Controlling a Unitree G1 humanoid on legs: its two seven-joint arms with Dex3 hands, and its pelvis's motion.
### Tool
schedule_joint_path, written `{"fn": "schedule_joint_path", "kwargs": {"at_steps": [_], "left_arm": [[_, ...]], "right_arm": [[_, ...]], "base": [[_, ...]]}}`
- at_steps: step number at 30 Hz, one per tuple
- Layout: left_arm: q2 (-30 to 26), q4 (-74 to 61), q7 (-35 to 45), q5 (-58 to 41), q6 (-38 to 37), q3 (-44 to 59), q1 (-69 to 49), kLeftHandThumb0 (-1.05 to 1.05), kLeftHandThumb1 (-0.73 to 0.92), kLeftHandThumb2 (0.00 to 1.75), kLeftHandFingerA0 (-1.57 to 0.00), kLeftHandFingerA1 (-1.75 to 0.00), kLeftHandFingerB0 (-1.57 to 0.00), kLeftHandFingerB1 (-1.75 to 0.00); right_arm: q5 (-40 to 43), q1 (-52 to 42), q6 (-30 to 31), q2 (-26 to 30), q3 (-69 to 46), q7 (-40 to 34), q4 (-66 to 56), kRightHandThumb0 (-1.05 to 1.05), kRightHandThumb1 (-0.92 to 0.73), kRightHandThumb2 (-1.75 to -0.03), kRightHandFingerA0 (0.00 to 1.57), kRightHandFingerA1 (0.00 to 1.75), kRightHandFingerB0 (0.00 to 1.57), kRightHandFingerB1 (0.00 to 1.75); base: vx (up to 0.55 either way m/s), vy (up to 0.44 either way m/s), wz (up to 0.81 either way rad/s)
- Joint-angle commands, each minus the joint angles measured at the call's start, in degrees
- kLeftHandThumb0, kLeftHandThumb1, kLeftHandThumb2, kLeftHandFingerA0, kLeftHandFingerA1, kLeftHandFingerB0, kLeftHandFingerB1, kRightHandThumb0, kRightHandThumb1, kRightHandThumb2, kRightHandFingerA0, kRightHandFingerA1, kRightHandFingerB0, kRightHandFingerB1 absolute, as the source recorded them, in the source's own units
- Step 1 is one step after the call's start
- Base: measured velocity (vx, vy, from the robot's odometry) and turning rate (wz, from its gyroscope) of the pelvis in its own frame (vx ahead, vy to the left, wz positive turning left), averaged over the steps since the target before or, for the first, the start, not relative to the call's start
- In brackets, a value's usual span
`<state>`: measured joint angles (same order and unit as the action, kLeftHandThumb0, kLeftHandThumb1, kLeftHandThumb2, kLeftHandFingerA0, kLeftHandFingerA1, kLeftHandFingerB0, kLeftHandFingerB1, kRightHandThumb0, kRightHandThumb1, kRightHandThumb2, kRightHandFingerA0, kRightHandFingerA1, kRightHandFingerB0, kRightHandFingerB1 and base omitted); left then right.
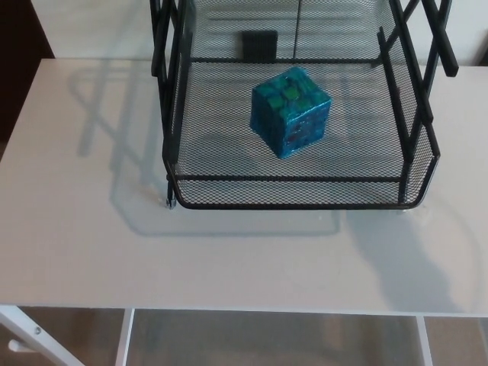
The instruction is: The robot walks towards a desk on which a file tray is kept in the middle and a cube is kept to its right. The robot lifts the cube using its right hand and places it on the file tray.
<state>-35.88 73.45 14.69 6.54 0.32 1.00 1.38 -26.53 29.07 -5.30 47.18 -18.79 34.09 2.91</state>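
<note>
Neither of the robot's hands shows from up here, so I can't say whether the fingers are spread or curled. Only a soft grey shadow (412, 263) lies on the white desk (84, 229), towards five o'clock. The blue-green cube (291, 111) sits on the mesh floor of the black file tray (293, 204), near its middle at about twelve o'clock. One corner is turned towards the front rim, and it touches no wall. To my eye the placing is done. What's left is leaving well: any arm nearby should lift clear above the side bars (398, 99) at two o'clock, then draw away without nudging the tray.
</note>
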Motion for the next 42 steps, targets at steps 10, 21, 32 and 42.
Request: {"fn": "schedule_joint_path", "kwargs": {"at_steps": [10,21,32,42], "left_arm": [[-1.6,-0.1,-0.3,-0.3,0.2,1.0,0.3,-1.05,0.92,0.85,-0.27,-1.00,-0.23,-0.85],[-1.5,-0.2,-0.5,-1.0,0.1,1.7,-0.3,-1.05,0.92,0.89,-0.30,-1.00,-0.25,-0.85],[-1.1,-0.4,-3.1,-3.6,-0.2,5.1,-0.4,-1.05,0.92,0.99,-0.51,-1.04,-0.27,-0.85],[-0.9,-0.6,-4.7,-2.4,1.2,5.5,-0.8,-1.05,0.81,1.43,-0.52,-0.97,-0.14,-0.72]], "right_arm": [[28.2,-31.7,-9.2,-15.5,-53.6,-57.9,51.8,-0.44,-0.73,-0.63,0.29,0.53,0.34,0.32],[35.6,-33.3,14.8,-16.1,-58.9,-46.2,57.6,-0.80,-0.92,-0.86,0.15,0.56,0.00,0.00],[11.4,-36.4,16.8,-18.0,-33.9,-47.2,61.9,-0.28,-0.56,-0.56,0.12,0.55,0.03,0.27],[16.0,-46.7,14.1,-30.8,-34.9,-35.4,37.1,-0.25,-0.53,-0.55,0.47,0.88,0.13,0.32]], "base": [[0.00,0.000,0.00],[0.00,0.000,0.00],[0.00,0.000,0.00],[0.00,0.000,0.00]]}}
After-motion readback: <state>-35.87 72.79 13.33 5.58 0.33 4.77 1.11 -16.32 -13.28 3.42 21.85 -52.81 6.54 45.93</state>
